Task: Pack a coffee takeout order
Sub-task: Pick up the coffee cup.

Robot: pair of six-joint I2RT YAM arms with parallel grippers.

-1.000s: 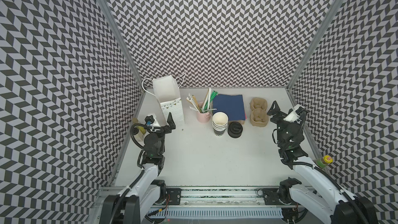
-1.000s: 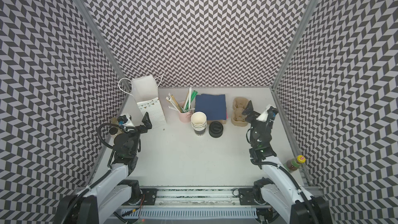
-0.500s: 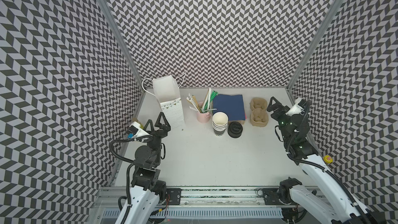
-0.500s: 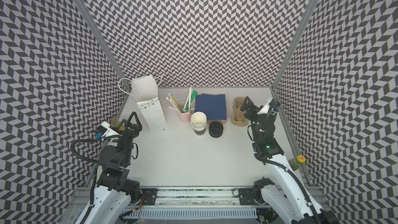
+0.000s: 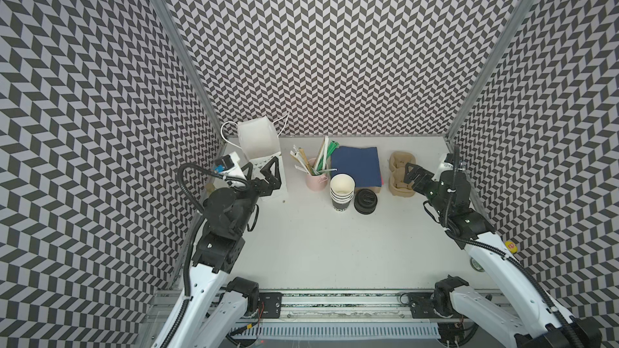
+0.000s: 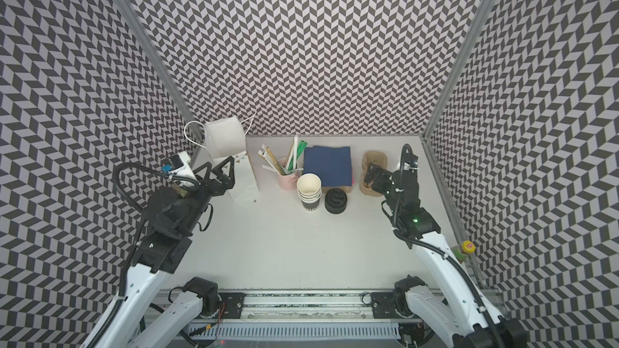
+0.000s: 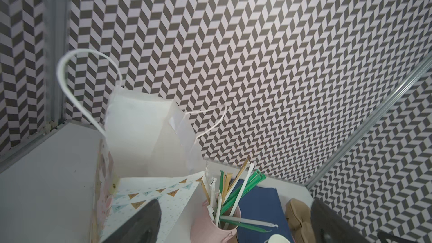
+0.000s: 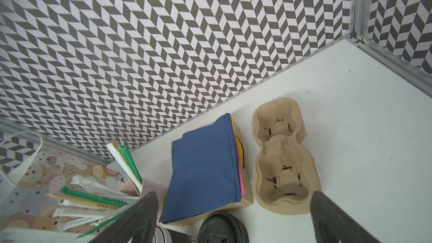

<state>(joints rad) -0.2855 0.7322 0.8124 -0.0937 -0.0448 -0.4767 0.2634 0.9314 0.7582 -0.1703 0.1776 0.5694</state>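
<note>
A tan two-cup carrier lies empty at the back right. Left of it a navy napkin tops a stack on a tan box. A black plastic lid sits in front of the stack; whether a cup is under it I cannot tell. My right gripper hovers open over the carrier's near cup hole, holding nothing. My left gripper is open and empty in front of the white paper bag.
A stack of lidless white-lined cups stands beside the lid. A pink cup holds wrapped straws. A pink napkin edge shows under the navy one. Patterned walls close three sides. A small bottle stands past the right edge.
Both arms have risen and reached toward the back. The left gripper moved up to the bag's front. The right gripper moved left over the carrier. Both stayed open.
</note>
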